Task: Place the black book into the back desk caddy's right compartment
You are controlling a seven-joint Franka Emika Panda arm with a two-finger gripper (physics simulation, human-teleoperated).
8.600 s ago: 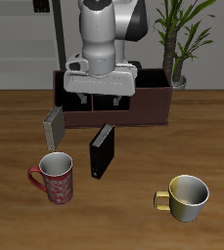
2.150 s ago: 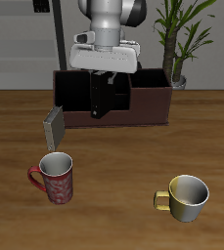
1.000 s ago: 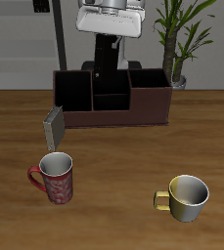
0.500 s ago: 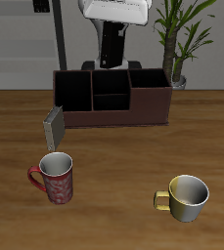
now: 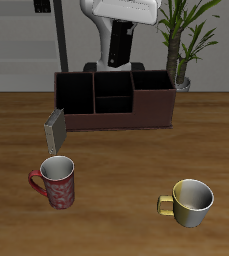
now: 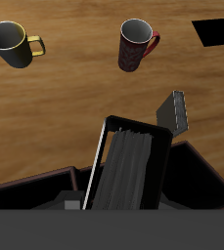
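Observation:
My gripper [image 5: 119, 27] is shut on the top of the black book [image 5: 119, 50], which hangs upright high above the back desk caddy [image 5: 114, 118], over its rear wall near the middle cells. The caddy is a long reddish-brown box with black dividers. Its right compartment [image 5: 152, 86] is the end bay nearest the plant. In the wrist view the black book [image 6: 128, 168] fills the centre, with the caddy [image 6: 25, 186] below it. The fingers themselves are hidden there.
A grey book [image 5: 54, 129] stands in front of the caddy's other end and also shows in the wrist view [image 6: 174, 110]. A red mug [image 5: 56, 181] and a yellow mug [image 5: 191, 201] stand nearer the table's front edge. A potted plant [image 5: 181, 40] stands behind the caddy.
The gripper picked the black book off the table, lifted it above the caddy, and in the last second carried it sideways toward the plant end and slightly higher.

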